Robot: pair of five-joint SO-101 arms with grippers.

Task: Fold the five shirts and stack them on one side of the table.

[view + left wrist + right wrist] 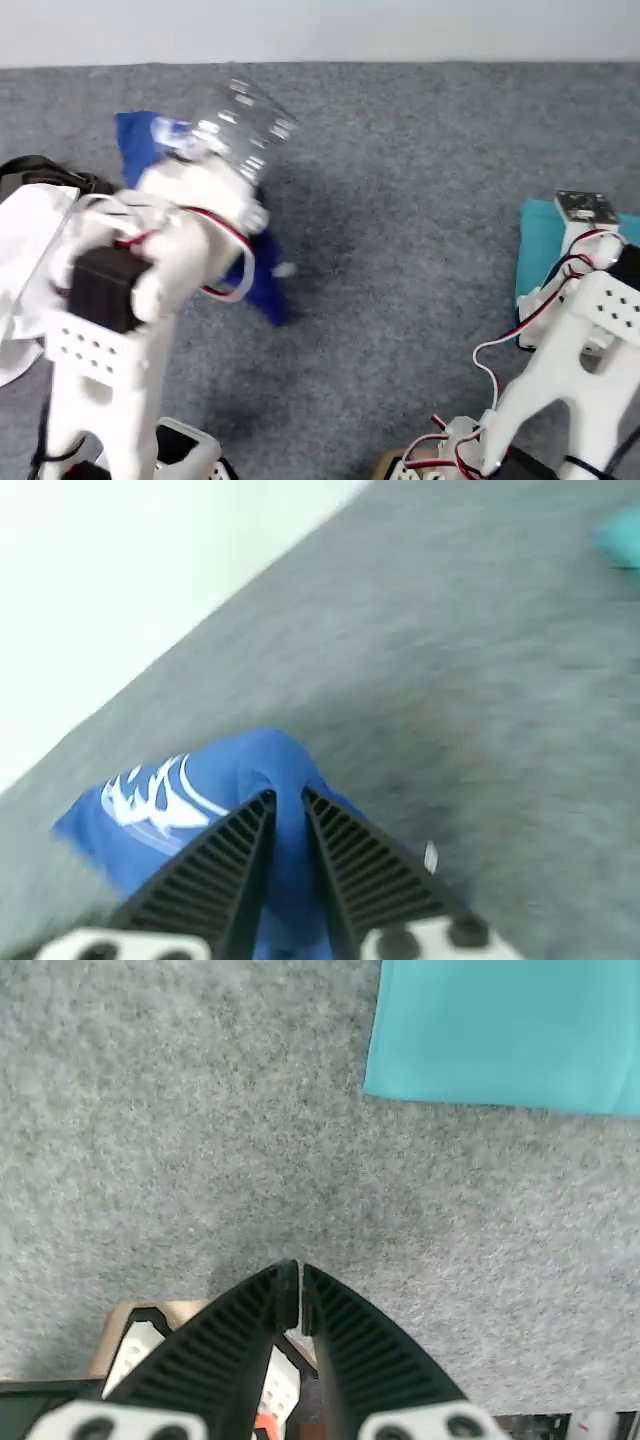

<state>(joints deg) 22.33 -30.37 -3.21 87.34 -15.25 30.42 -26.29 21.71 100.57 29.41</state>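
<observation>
L gripper (287,802) is clenched on the blue shirt (170,795), left of centre. R gripper (300,1278) is closed on nothing, near the teal shirt (510,1030).

Rough felt table cover (150,1110), blue shirt (272,760) of matt cloth, ribbed plastic jaws
</observation>
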